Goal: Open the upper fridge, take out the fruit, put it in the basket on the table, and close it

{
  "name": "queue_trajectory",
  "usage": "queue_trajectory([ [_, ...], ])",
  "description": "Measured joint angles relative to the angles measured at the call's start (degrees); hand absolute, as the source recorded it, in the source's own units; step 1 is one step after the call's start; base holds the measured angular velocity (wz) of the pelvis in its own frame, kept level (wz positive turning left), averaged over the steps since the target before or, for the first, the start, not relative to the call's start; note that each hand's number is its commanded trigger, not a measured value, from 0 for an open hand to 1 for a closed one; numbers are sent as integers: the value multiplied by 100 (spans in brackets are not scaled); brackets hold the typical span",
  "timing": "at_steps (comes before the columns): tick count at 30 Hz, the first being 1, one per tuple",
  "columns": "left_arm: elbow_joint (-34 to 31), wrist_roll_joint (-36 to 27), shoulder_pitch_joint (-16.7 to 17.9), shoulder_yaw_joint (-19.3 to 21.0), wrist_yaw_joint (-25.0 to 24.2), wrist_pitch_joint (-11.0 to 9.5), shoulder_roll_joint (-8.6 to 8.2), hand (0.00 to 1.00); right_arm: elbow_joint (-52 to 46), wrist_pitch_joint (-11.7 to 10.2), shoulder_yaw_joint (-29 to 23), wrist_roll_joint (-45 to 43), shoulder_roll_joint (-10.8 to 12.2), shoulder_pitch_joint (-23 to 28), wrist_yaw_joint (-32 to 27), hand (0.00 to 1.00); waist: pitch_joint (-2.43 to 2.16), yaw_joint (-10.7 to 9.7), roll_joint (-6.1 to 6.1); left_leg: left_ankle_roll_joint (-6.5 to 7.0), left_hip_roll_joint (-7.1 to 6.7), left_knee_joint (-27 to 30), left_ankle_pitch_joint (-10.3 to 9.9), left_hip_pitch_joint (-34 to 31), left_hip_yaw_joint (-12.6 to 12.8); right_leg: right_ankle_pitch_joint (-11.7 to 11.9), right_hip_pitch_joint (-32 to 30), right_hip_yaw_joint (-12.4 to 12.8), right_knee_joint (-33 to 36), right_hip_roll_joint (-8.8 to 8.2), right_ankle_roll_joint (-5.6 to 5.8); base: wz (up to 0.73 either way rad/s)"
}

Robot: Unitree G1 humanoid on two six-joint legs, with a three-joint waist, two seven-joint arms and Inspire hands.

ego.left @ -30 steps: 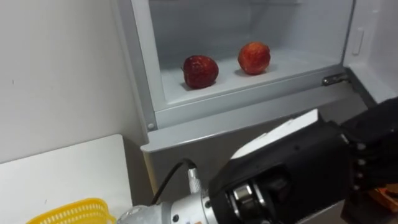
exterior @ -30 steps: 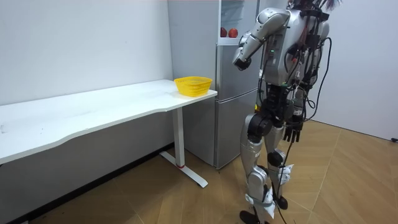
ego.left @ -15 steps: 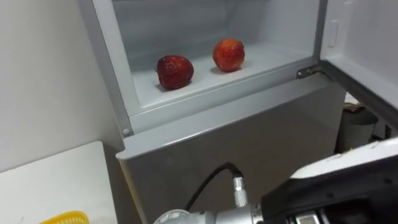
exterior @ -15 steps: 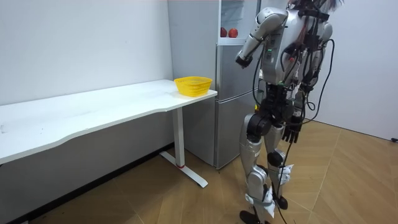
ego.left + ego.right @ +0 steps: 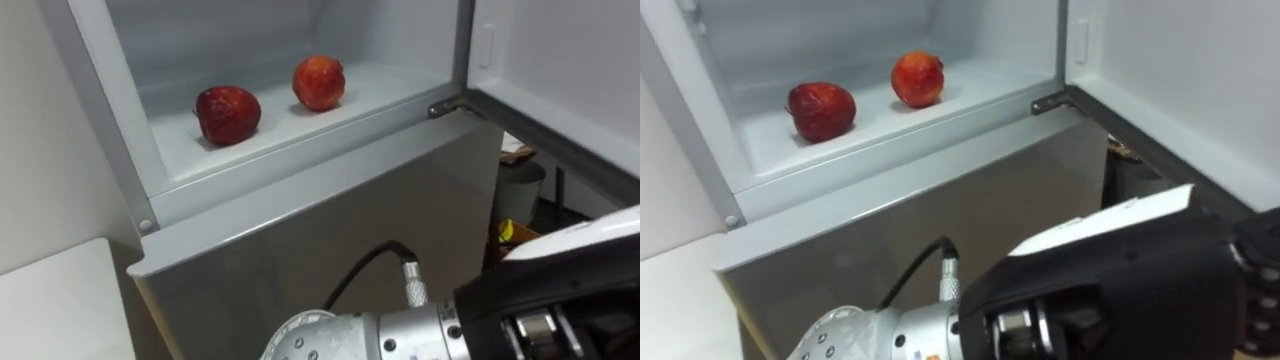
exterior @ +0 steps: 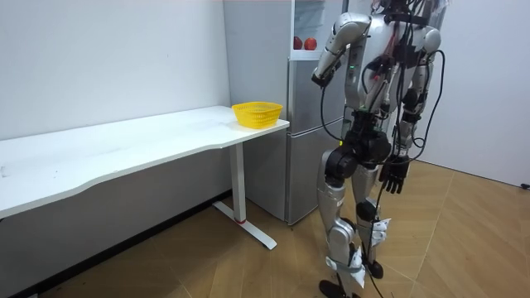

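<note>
Close under the head camera, at about five o'clock, the left hand [image 5: 1255,275] lies low across the front of the fridge [image 5: 330,225], below the open upper compartment; its dark back shows, but I cannot tell how its fingers are set. The right hand [image 6: 394,175] hangs by the thigh, fingers loose, holding nothing. At eight o'clock is a corner of the white table [image 5: 55,300], where the yellow basket [image 6: 257,112] waits (presumably the drop-off).

Further off, at twelve o'clock, the shelf [image 5: 285,128] carries two apples, well apart: the dark apple [image 5: 228,114] at eleven o'clock, near the front edge, and the lighter apple [image 5: 319,82] at about twelve o'clock and deeper in. Neither is touched, so the reach is not yet made. The open door [image 5: 560,70] stands at two o'clock.

My worry is the climb: rising from this low, the hand could clip the shelf's front edge. A sideways approach might nudge the near apple, which would roll off the edge, or into its neighbour. A swing too far right meets the door
</note>
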Motion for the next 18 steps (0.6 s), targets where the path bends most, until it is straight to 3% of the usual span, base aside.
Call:
queue_trajectory([
  [2, -1, 239, -1, 27, 25, -6, 1, 0, 0, 0, -3, 53, -1, 6, -34, 0, 37, 38, -26, 0, 4, -48, 0, 61, -2, 1, 28, 9, 1, 11, -2, -10],
  [6, -15, 581, 3, 114, 113, -17, 90, 0, 30, -61, -11, 58, -1, 22, -81, 0, 69, 126, -71, -1, -8, -83, -1, 44, -4, 1, 1, 2, 0, 8, -3, 0],
  [9, -163, 729, 94, 344, 133, -17, 138, 0, 132, -190, -18, 52, -7, 85, -127, 0, 72, 405, -76, -2, -16, -87, -1, 43, -7, 1, 11, -13, 3, 2, -3, 1],
  [12, -681, 935, 343, 849, 222, -183, 300, 0, 152, -256, -25, -3, -7, 150, -125, 0, 68, 698, -77, -2, -11, -87, 0, 49, -127, 1, 23, -90, 9, 4, -5, 14],
  [15, -1149, 1353, 792, 1201, 521, -426, 320, 0, 231, -352, -28, -84, 28, 167, -159, 0, 61, 963, -138, -3, -15, -93, 0, 49, -368, 0, 109, -306, -1, -17, -6, 33],
  [18, -1345, 1690, 1247, 1653, 845, -563, 393, 0, 244, -441, -37, -234, 44, 235, -185, 0, 39, 1298, -219, -4, -14, -85, 1, 71, -435, -6, 193, -451, -7, -28, -12, 29],
])
